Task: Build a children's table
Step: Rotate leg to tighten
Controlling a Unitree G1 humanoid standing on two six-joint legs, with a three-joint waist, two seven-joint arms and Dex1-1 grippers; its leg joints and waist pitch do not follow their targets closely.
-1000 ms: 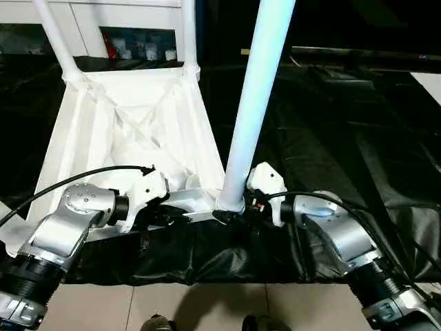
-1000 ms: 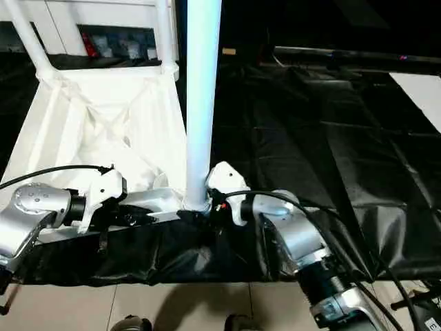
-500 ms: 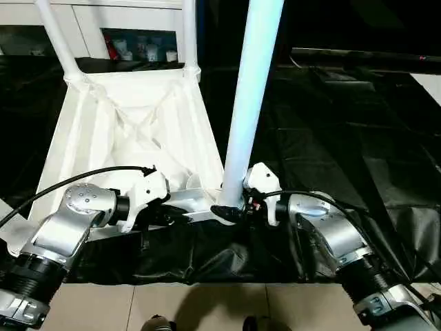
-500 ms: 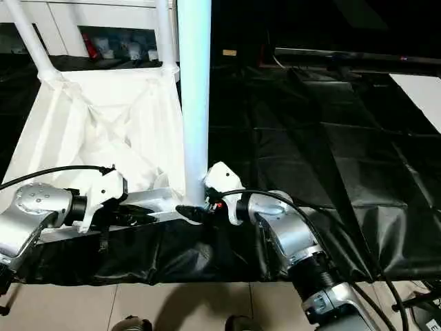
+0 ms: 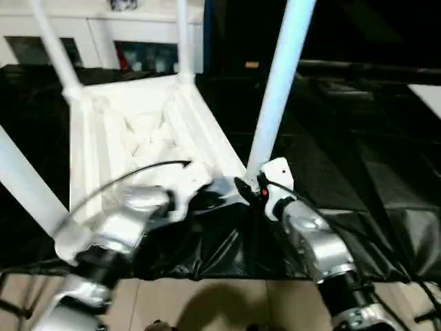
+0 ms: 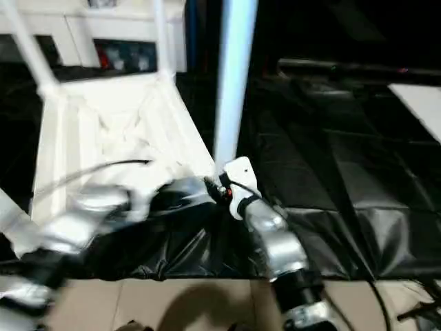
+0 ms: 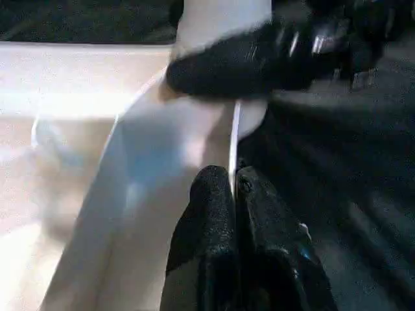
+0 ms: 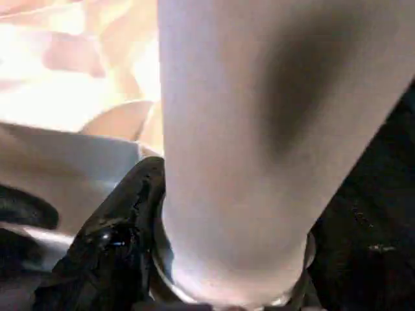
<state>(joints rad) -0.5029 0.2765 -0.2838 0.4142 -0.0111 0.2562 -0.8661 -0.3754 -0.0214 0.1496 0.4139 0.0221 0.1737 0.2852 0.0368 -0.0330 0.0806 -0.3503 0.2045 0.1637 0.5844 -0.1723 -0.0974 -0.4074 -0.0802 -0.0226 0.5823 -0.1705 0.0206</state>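
Note:
The children's table lies upside down on a black sheet, its white ribbed tabletop [image 5: 93,138] facing up. A long white leg [image 5: 279,83] stands in the near right corner socket, leaning slightly to the right. My right gripper [image 5: 249,186] is shut around this leg's base, one black finger [image 8: 123,220] pressed against it. My left gripper [image 7: 235,188] is shut on the thin near rim of the tabletop, just beside that corner. Two more legs [image 5: 52,41] [image 5: 182,34] stand at the far corners and another leg [image 5: 24,179] at the near left.
The black sheet [image 5: 344,152] covers the floor to the right and behind the tabletop. A white glass-door cabinet [image 5: 103,27] stands at the back. Bare floor tiles [image 5: 227,303] run along the sheet's near edge.
My right gripper's fingers have closed around the leg's base. The whole picture has shifted, bringing the near left leg into sight. My left arm now shows blurred.

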